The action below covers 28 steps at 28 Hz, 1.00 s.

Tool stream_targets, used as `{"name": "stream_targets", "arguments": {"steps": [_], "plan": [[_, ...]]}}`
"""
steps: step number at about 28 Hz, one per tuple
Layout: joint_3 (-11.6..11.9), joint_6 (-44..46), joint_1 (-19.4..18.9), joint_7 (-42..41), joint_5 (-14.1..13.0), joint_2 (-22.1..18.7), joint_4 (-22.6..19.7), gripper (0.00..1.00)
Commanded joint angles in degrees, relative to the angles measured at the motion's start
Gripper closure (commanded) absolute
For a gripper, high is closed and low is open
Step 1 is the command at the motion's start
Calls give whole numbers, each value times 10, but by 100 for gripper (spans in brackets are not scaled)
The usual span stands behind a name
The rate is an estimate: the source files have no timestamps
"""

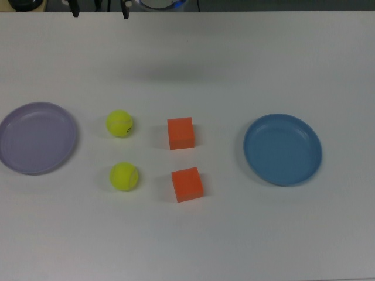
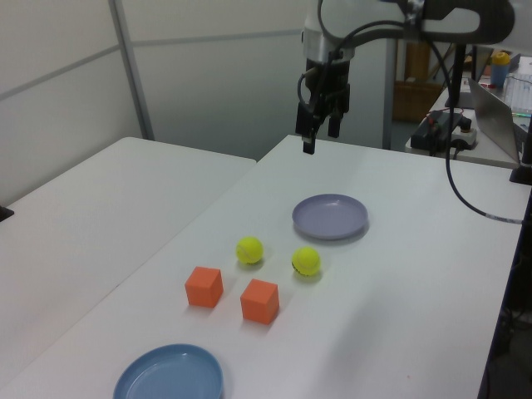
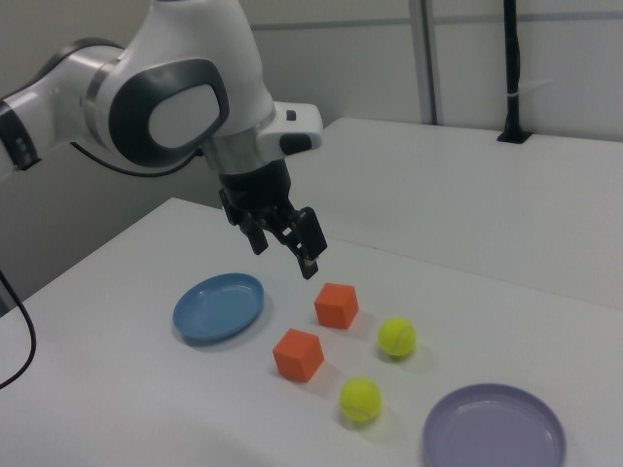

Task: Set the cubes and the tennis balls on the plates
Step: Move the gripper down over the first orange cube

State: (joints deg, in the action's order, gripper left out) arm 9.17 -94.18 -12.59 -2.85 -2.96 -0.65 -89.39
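Note:
Two orange cubes (image 1: 180, 133) (image 1: 187, 184) sit mid-table, with two yellow-green tennis balls (image 1: 119, 124) (image 1: 124, 176) to the top view's left of them; the farther ball bears a small dark mark. An empty lavender plate (image 1: 36, 137) lies at the top view's left and an empty blue plate (image 1: 282, 149) at its right. My gripper (image 2: 320, 137) hangs open and empty, high above the table at the top view's top edge. In the right view the gripper (image 3: 284, 248) hovers above the cubes (image 3: 336, 305) (image 3: 297, 354) and the blue plate (image 3: 219, 306).
A second white table (image 2: 100, 208) adjoins at the left view's left. A laptop (image 2: 492, 108) and a power strip (image 2: 445, 131) sit at the left view's far right, with a black cable (image 2: 465, 195) hanging there. A black pole (image 3: 510, 68) stands at the back in the right view.

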Motion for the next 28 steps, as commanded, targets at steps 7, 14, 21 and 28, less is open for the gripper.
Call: {"name": "stream_targets", "arguments": {"steps": [7, 14, 21, 28], "plan": [[-54, -52, 3, -6, -1, 35, -32, 0], [-57, -115, 1, -13, -54, 53, -68, 0], [-64, -182, 0, -22, -63, 74, -108, 0], [-78, -251, 0, -46, -71, 92, -158, 0]]}}
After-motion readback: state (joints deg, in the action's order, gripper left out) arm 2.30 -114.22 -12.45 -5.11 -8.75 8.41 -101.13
